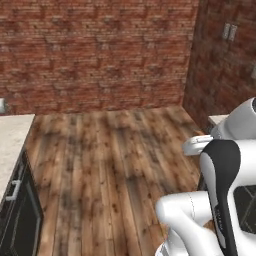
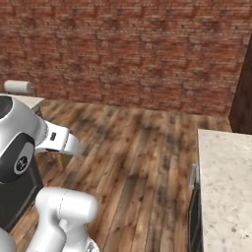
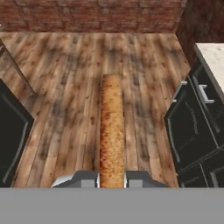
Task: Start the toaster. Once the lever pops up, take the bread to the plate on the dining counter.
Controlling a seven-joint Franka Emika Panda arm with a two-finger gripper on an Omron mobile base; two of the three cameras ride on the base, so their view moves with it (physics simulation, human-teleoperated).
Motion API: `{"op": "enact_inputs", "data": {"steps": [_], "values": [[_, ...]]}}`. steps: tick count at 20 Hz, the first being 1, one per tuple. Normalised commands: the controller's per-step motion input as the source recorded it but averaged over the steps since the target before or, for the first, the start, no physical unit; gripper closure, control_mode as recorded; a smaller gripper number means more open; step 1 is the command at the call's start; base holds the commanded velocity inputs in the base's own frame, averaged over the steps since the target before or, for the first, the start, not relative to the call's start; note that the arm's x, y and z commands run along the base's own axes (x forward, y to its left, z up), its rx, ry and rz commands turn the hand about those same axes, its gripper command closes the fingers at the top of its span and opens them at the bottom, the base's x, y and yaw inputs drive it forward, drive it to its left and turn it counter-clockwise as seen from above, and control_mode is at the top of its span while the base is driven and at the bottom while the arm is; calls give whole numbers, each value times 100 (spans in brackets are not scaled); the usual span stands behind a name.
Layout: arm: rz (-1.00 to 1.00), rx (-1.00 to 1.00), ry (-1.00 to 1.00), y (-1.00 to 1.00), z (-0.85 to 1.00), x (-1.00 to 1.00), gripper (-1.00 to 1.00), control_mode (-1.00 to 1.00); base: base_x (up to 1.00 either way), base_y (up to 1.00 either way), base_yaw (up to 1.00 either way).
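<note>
In the hand view my gripper (image 3: 112, 179) is shut on the bread (image 3: 112, 127). It is a golden-brown toast slice seen edge-on, reaching out from between the two finger tips over the wooden floor. My white arm rises at the right of the left base view (image 1: 225, 185) and at the left of the right base view (image 2: 19, 142). The toaster, its lever, the plate and the dining counter are out of view.
A beige stone counter (image 1: 12, 145) with dark fronts stands at the left. Another counter (image 2: 226, 187) with a handled dark front (image 3: 192, 127) stands at the right. Between them a wooden floor (image 2: 133, 147) runs to a brick wall (image 1: 100, 50).
</note>
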Motion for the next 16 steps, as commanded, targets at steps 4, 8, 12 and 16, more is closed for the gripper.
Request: {"op": "enact_inputs", "data": {"steps": [4, 8, 12, 16], "values": [[0, 0, 0, 0, 0, 0, 100, 100, 100, -35, 12], [0, 0, 0, 0, 0, 0, 100, 100, 100, 0, 4], [0, 0, 0, 0, 0, 0, 100, 100, 100, 0, 1], [0, 0, 0, 0, 0, 0, 100, 100, 100, 0, 7]]}}
